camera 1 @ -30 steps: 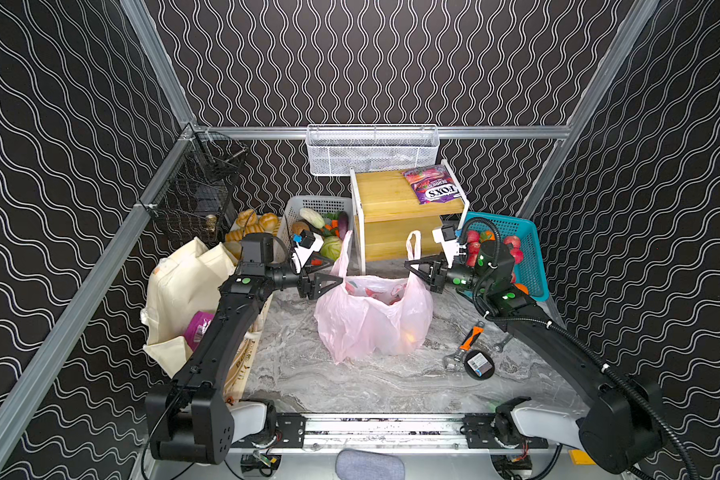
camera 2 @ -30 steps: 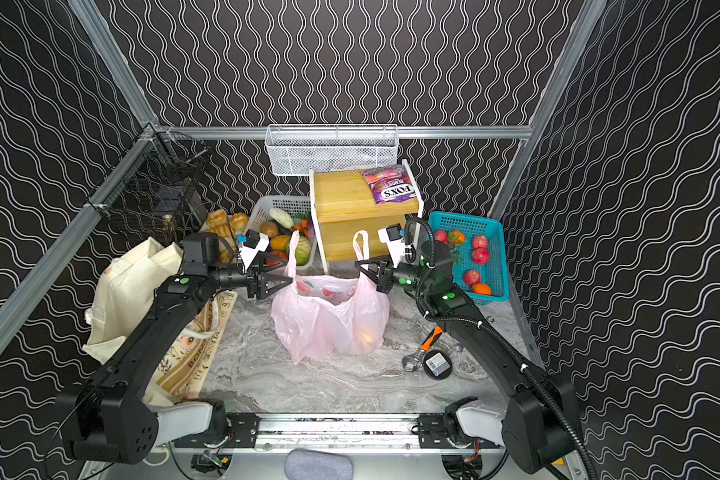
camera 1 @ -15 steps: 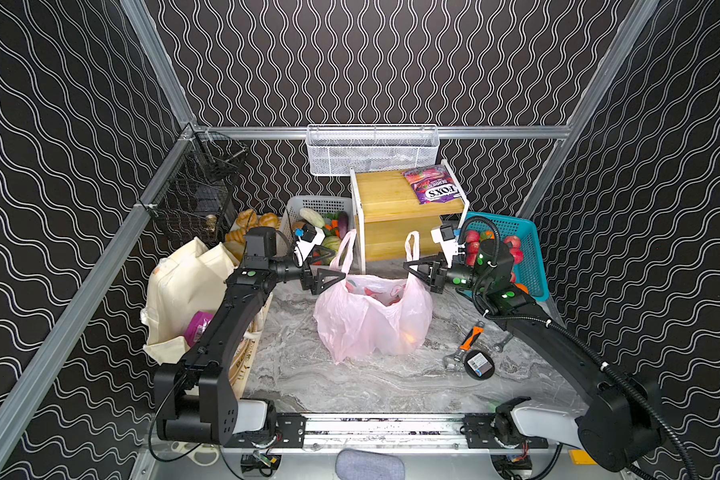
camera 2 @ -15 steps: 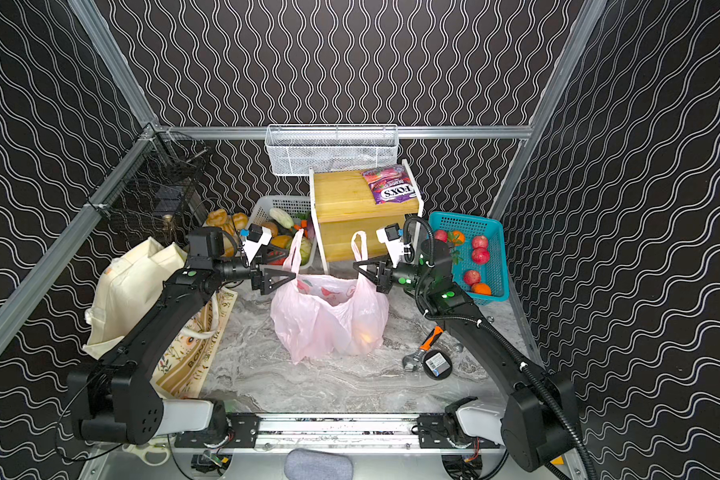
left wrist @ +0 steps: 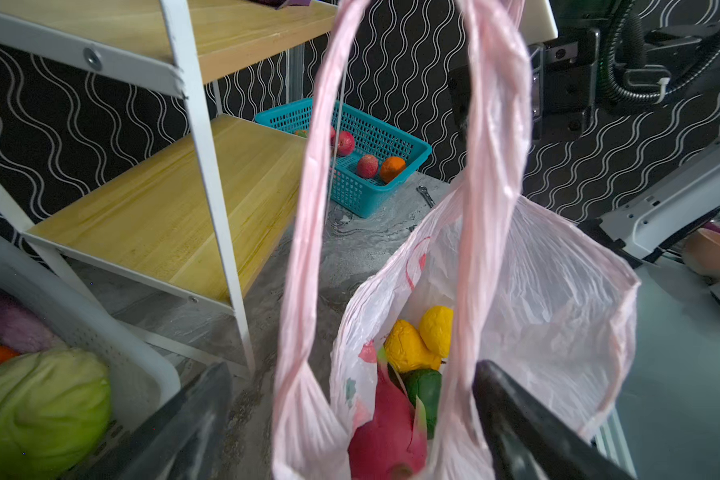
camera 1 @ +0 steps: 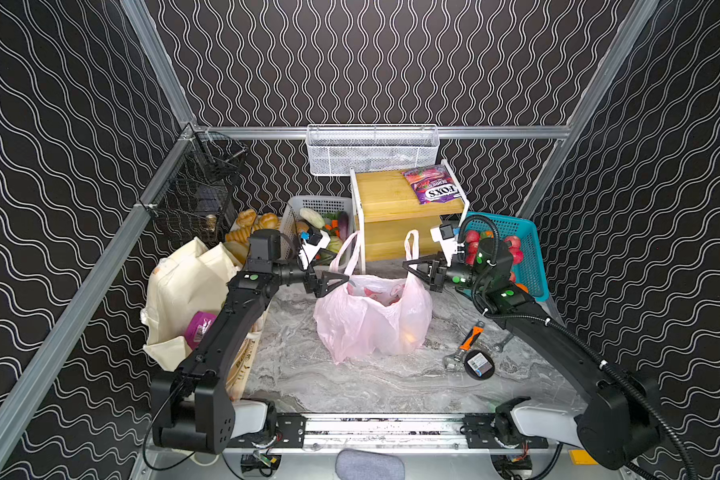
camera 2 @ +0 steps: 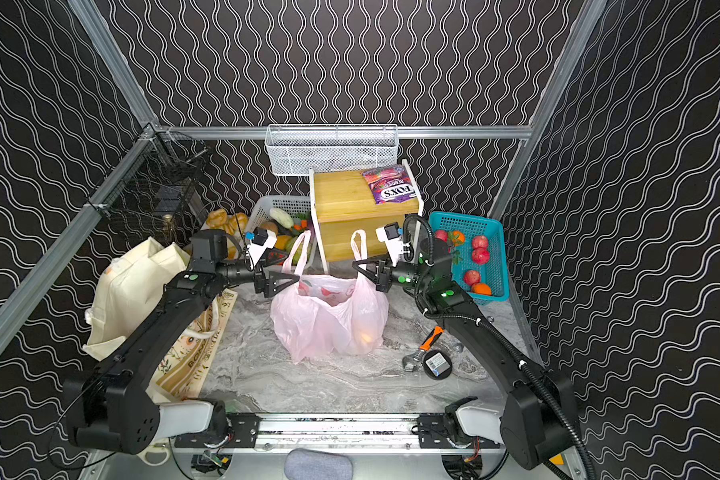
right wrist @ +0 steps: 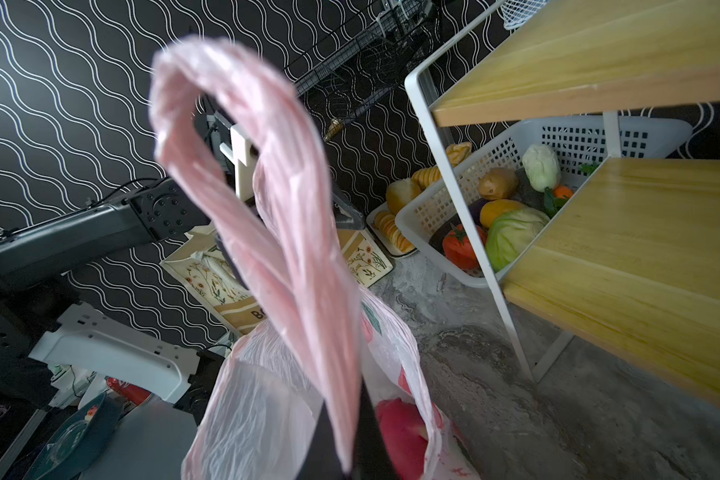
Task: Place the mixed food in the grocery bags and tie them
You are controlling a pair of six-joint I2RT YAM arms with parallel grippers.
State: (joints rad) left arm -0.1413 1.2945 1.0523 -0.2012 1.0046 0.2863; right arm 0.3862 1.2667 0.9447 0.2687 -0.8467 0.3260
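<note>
Your right gripper is clenched on the right handle of the pink plastic bag, and this handle stands up above it. Your left gripper is released: in the left wrist view its fingers are wide apart, and the left handle rises between them, not pinched. The bag stands in the middle of the marble surface, just in front of the wooden shelf. Inside it you can see a pink dragon fruit and yellow fruits. The cream canvas tote lies at the left, apart from the bag
</note>
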